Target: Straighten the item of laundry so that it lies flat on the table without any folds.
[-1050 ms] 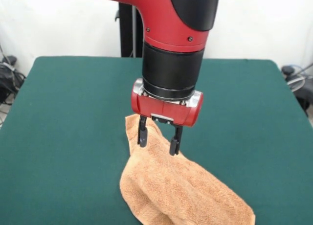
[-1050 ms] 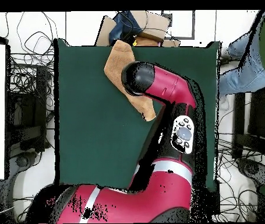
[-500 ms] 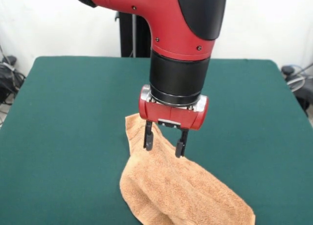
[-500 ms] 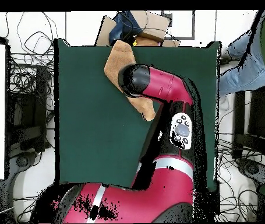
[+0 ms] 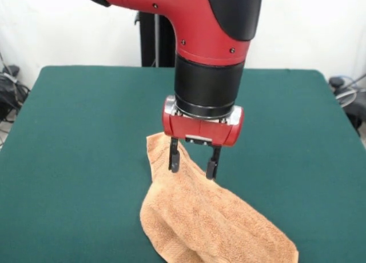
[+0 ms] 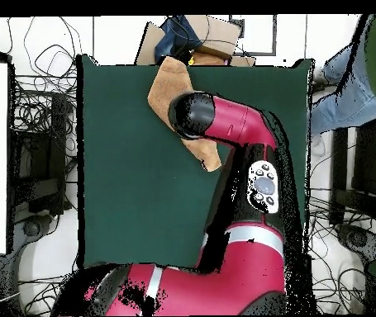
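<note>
The gripper (image 5: 193, 164) hangs over the towel (image 5: 211, 223) with its two dark fingers (image 5: 174, 160) spread apart and pointing straight down. Nothing is between them; tan cloth shows through the gap. From the front view I cannot tell whether the fingertips touch the cloth or stop just above it.

The towel lies on the green table (image 5: 80, 137) in a crumpled, elongated heap, not flat. Its narrow upper end reaches up behind the gripper, just past the finger on the picture's left, where a folded ridge runs down toward the wider part. Below the gripper the cloth broadens and bunches, spreading toward the picture's lower right and reaching the table's near edge. A rounded fold bulges out at the lower left of the fingers.

From overhead, the arm (image 6: 224, 124) covers the middle of the towel (image 6: 168, 82); one end shows beyond the arm's black elbow near the table's (image 6: 125, 182) far edge, and a small corner pokes out on the base side of the arm. A person's sleeve and trouser leg (image 6: 348, 91) stand at the table's side, well away from the gripper.

No brand name, label or legible writing shows on the arm, the towel or the table.
</note>
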Tool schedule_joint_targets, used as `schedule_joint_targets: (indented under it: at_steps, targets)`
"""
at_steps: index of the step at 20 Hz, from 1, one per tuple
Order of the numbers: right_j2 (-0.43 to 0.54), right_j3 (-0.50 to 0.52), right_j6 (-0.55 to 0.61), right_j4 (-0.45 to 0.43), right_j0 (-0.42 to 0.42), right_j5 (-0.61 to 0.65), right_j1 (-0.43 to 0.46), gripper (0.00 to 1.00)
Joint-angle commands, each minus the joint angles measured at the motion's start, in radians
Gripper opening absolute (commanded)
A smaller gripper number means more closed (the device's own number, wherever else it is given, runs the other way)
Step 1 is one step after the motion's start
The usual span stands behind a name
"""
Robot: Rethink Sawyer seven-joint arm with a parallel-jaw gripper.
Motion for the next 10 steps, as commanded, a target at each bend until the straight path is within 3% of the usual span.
schedule_joint_targets:
  at_steps: [1,10]
  targets:
    - [0.113,0.170,-0.055,-0.064,-0.032,0.009,-0.077,1.00]
    - [0.129,0.273,-0.021,-0.110,-0.041,-0.054,-0.121,1.00]
